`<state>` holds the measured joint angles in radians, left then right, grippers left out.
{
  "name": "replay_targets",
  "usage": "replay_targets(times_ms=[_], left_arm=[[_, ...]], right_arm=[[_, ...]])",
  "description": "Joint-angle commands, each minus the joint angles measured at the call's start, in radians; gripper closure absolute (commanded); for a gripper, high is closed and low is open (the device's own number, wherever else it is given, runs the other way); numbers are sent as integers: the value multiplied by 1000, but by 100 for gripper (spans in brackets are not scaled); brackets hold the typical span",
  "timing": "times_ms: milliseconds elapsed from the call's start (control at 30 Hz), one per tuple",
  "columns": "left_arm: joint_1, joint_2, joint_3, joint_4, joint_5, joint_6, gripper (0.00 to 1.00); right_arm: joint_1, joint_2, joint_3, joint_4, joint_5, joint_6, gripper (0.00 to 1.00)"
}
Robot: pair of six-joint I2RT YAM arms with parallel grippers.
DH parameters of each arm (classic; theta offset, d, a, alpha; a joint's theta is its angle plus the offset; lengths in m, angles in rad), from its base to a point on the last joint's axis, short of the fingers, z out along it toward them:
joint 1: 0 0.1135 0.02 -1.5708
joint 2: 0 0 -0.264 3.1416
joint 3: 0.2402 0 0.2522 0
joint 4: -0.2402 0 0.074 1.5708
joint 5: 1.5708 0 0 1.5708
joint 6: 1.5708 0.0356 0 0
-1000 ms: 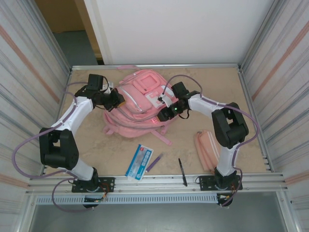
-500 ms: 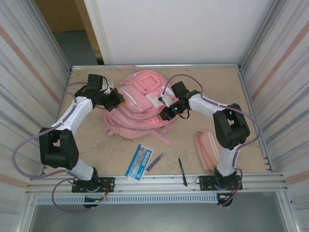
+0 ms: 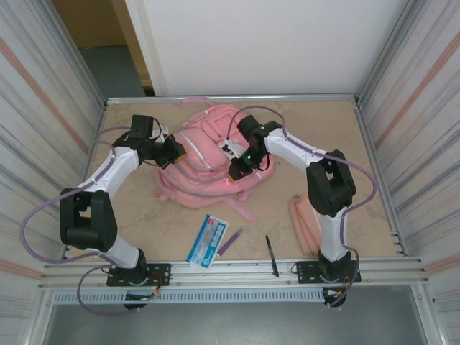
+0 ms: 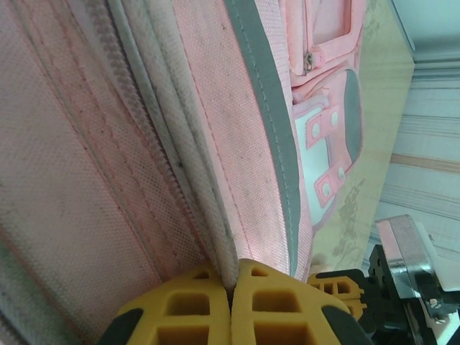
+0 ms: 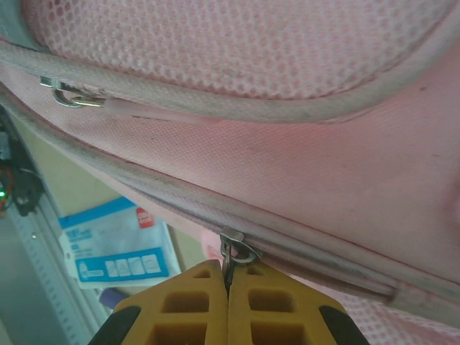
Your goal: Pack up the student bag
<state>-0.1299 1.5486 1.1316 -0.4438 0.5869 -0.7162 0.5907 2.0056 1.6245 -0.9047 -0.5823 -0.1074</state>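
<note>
- Top view: the student bag [image 3: 208, 144], pink, lay flat on the desk [image 3: 144, 215] at the middle of its far half, its top close to the far edge.
- Top view: the left gripper [image 3: 180, 153] was at the bag's left side and touching it. The right gripper [image 3: 233, 172] was at the bag's lower right part. This view was too small to show how either set of jaws stood.
- Top view: a blue-and-white packet [image 3: 208, 241] lay near the middle of the near edge, with a purple pen [image 3: 229, 242] just beside it on the right and a black pen [image 3: 271, 255] further right. A slim pink pencil case [image 3: 307, 223] lay towards the right edge, well apart from the bag.
- Left wrist view: the yellow fingers [image 4: 273, 305] of the left gripper [image 4: 231, 287] were closed together, pinching a fold of the student bag [image 4: 108, 144] along a seam beside a zip line. A grey trim strip [image 4: 266, 93] ran along the fabric above the grip.
- Right wrist view: the yellow fingers [image 5: 266, 302] of the right gripper [image 5: 228, 277] were closed on a small metal zip pull [image 5: 236, 251] hanging from a zip of the student bag [image 5: 302, 165].
- Right wrist view: a second zip pull [image 5: 70, 93] lay free on a higher zip at the left. The packet [image 5: 115, 248] showed on the desk below the bag's edge.
</note>
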Motion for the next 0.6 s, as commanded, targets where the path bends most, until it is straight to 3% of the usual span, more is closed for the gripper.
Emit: replay_targets(times_ms=[0,167,567], left_arm=[[-3,-7,-36,96,57,-32,100],[-16,-18,-79,147,54,-75,100],[-22,6,-131,199,28,-71,100]], right_arm=[[28,13,49,-85,-116,73,100],[69,-1,-24,163,-204,279,100],[189,2,-56,467,-120,513,96]])
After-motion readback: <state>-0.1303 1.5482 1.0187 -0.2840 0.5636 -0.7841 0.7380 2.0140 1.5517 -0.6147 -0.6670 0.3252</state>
